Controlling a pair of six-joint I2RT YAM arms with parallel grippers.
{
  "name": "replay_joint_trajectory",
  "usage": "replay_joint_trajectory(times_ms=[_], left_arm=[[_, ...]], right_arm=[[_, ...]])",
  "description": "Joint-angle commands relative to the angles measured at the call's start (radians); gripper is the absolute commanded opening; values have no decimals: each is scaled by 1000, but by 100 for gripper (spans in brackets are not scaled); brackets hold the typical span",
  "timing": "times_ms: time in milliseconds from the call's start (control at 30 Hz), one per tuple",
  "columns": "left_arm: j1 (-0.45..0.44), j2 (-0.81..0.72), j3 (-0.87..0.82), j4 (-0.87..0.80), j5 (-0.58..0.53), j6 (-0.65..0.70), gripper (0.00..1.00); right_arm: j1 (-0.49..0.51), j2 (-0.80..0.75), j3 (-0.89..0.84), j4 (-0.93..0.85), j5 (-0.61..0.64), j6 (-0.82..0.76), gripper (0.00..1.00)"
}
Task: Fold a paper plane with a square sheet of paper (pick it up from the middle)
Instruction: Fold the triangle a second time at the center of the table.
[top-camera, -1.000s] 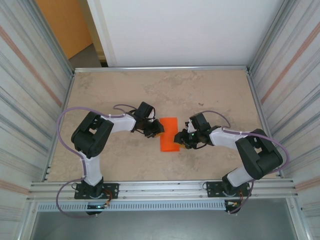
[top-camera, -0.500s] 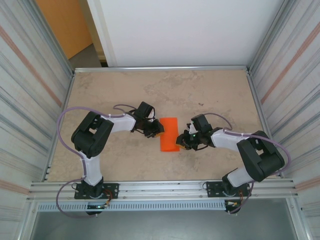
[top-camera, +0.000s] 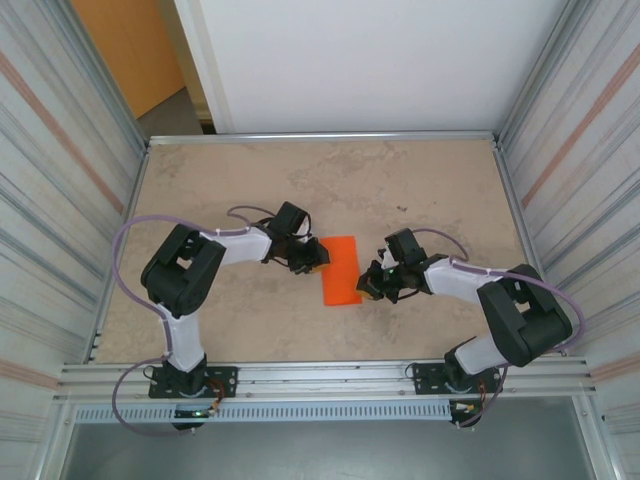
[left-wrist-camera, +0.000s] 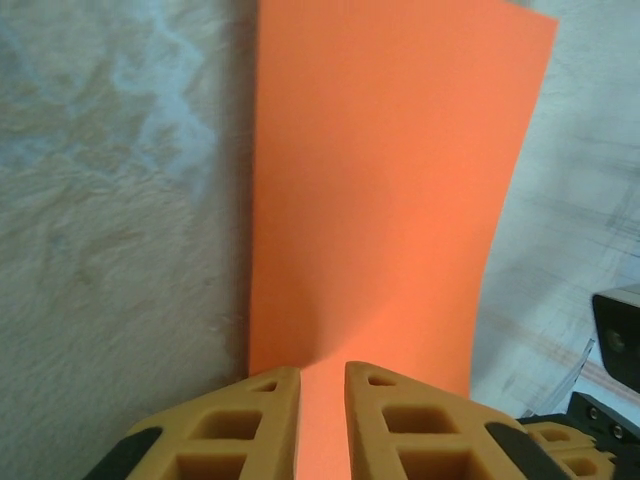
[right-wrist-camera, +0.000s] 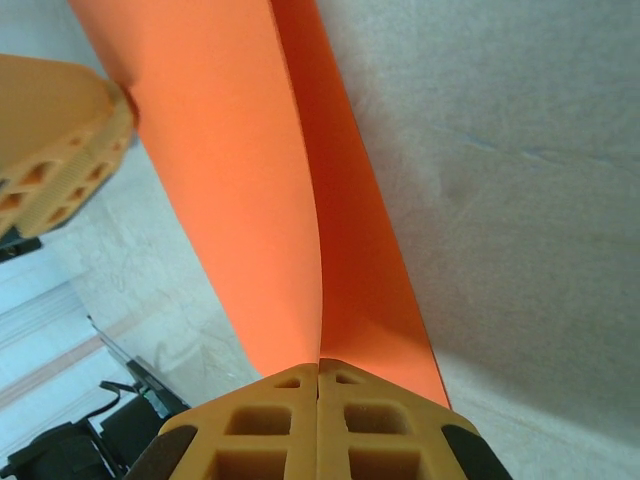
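Folded sheet of paper (top-camera: 340, 270) sits in the middle of the table (top-camera: 420, 190), a narrow strip with its long axis running near to far, right between both arms. So the left gripper (top-camera: 312, 260) is part open over its far left edge, and the right gripper (top-camera: 368, 283) is clamped tight on the near right edge, two layers meeting at its tips. Can't tell how deep the right gripper's bite goes, or whether the strip touches the table.

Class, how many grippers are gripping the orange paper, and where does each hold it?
1. The left gripper is part open over the orange paper at its left edge; the right gripper is shut on its right edge, at the near end.
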Motion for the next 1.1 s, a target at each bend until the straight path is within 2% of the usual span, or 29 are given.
replay_joint_trajectory(times_ms=[0,367,500,1067], left_arm=[[-3,-21,59,-36,-11,71,21],[-2,97,107,-121,-36,70,18],[-2,104,99,-123,-37,70,17],[-4,104,83,-104,-24,65,18]], right_arm=[[-13,-22,37,-84,-22,-19,0],[-18,12,96,-108,-50,-53,0],[0,56,127,-58,-109,-69,0],[45,243,217,126,-59,1,0]])
